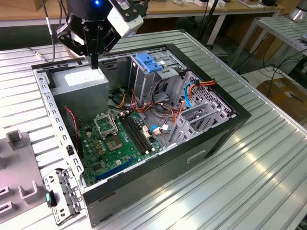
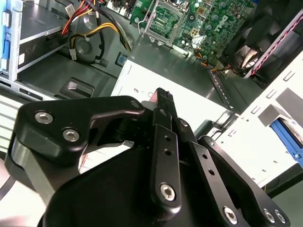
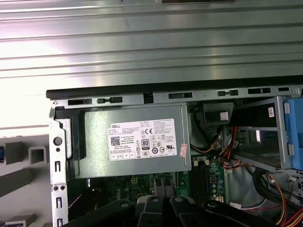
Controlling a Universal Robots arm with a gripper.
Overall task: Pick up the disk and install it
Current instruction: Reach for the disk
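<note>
1. Gripper [image 1: 94, 61] hangs just above the grey power supply box [image 1: 79, 82] inside the open PC case [image 1: 201, 149]. Jaws are pinched together w/ nothing in them.
2. Disk [image 2: 289, 136]: prob. the blue-railed piece just beyond the case wall, cut off at the edge of the second wrist view. Can't confirm. It seems to sit outside the case on the surface [image 1: 268, 158].
3. Step in hand, as I judge it, is the pickup, not begun.
4. To do it well: spread the jaws wide before descent, come straight down, and clamp across the blue rails, not the label face.
5. Lift clear of the case wall. Keep off the cables [image 1: 158, 108] by the drive cage [image 1: 144, 81] and its blue latch [image 1: 148, 62].
</note>
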